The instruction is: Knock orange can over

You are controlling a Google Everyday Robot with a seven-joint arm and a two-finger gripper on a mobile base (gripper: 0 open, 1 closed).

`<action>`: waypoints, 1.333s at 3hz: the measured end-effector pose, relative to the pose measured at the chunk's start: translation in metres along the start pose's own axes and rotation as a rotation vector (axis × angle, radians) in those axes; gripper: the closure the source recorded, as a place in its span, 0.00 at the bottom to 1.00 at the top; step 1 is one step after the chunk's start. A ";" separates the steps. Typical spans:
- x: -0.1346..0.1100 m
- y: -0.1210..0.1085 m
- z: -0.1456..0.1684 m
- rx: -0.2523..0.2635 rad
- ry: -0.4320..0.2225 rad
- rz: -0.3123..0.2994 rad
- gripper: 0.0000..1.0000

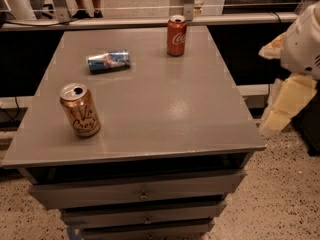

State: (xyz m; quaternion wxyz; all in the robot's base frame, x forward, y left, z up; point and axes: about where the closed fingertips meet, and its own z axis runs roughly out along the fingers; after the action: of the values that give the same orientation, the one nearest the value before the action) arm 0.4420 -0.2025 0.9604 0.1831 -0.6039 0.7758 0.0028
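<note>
The orange can (80, 110) stands upright near the front left of the grey table (165, 109). It is copper-orange with dark cursive lettering and a silver top with an open tab hole. My gripper (287, 101) is off the table's right edge, cream and white, hanging beside the front right corner. It is far from the orange can, with the width of the table between them, and it holds nothing that I can see.
A red cola can (176, 35) stands upright at the back right. A blue and silver can (108, 61) lies on its side at the back left. Drawers (142, 194) sit under the table. A rail (150, 20) and people's legs are behind it.
</note>
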 end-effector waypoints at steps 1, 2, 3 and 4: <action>-0.024 0.006 0.049 -0.075 -0.187 0.027 0.00; -0.063 0.006 0.088 -0.117 -0.418 0.071 0.00; -0.116 -0.005 0.094 -0.117 -0.625 0.094 0.00; -0.173 -0.016 0.082 -0.115 -0.806 0.142 0.00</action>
State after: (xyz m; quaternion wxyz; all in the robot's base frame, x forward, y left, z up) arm 0.5154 -0.0264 0.9370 0.4378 -0.5087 0.6802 0.2948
